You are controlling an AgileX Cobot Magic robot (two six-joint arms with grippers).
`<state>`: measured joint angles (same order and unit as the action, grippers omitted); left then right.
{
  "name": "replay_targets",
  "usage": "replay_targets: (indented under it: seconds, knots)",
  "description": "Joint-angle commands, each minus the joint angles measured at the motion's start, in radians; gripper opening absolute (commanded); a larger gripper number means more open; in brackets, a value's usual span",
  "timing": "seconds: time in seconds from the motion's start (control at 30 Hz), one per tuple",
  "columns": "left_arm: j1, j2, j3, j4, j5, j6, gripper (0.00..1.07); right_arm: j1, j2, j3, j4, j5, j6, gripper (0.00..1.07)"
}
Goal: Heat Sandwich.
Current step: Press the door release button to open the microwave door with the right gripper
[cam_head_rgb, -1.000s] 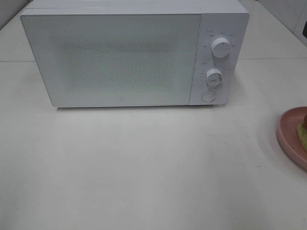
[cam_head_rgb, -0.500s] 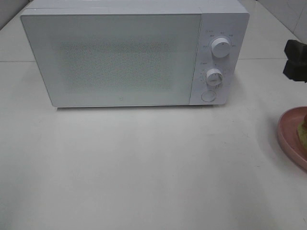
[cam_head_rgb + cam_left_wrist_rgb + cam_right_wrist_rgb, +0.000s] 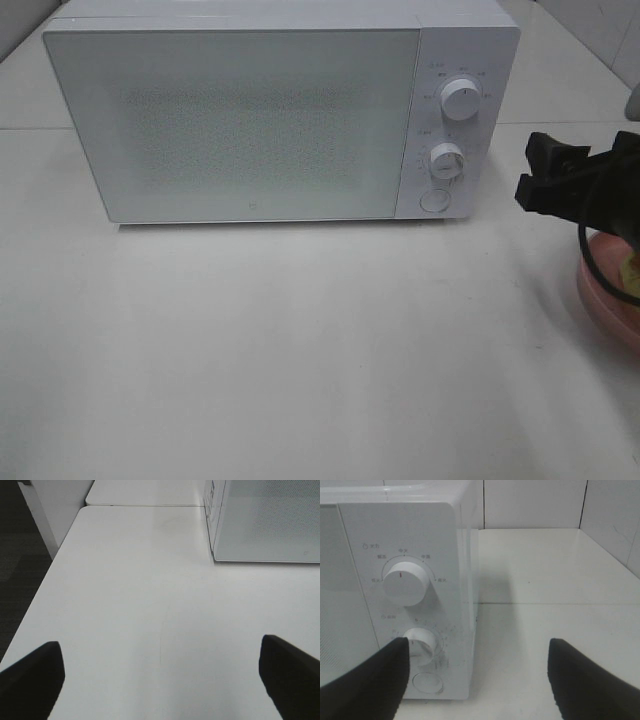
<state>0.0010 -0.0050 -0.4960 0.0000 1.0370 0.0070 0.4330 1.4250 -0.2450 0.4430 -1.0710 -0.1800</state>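
1. Looking down from the high camera, I see the white microwave [image 3: 250, 120] standing at the back of the pale table [image 3: 300, 350], with its door closed and facing me.
2. Its control panel is on the right side and carries an upper knob [image 3: 461, 97], a lower knob [image 3: 446, 160] and a round button [image 3: 433, 200] beneath them.
3. My right gripper [image 3: 535, 172] hangs above the table just right of the microwave, about level with the lower knob and clear of the casing. Its tips point toward the panel.
4. Its jaws are spread wide and there is nothing between them.
5. In the right wrist view the two dark fingers [image 3: 370, 680] frame the microwave's front right corner. One of them sits in front of the panel beside the lower knob.
6. The sandwich [image 3: 628, 268] lies on the pink plate [image 3: 600, 300] at the right edge of the table, nearer me than the microwave. I see only a sliver of pale yellow, because the right arm covers most of it.
7. A black cable [image 3: 590, 255] from that arm loops over the plate.
8. My left gripper [image 3: 160, 650] is outside the high view. Its own camera shows the jaws fully apart and empty over bare table, with the microwave's near corner ahead.
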Motion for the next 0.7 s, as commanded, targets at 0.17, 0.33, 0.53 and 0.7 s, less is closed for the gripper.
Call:
replay_targets:
  seconds: [0.17,0.33,0.53,0.7]
  knots:
    - [0.003,-0.025,0.003,0.000,-0.006,-0.001,1.05,0.145,0.106,0.003,0.129,-0.124,-0.010,0.75]
    - [0.003,-0.025,0.003,0.000,-0.006,-0.001,1.05,0.225,0.192,0.003,0.197,-0.184,-0.010,0.75]
    - [0.003,-0.025,0.003,0.000,-0.006,-0.001,1.05,0.293,0.243,0.003,0.241,-0.206,-0.009,0.75]
    - [0.003,-0.025,0.003,0.000,-0.006,-0.001,1.05,0.302,0.243,0.003,0.249,-0.207,-0.009,0.75]
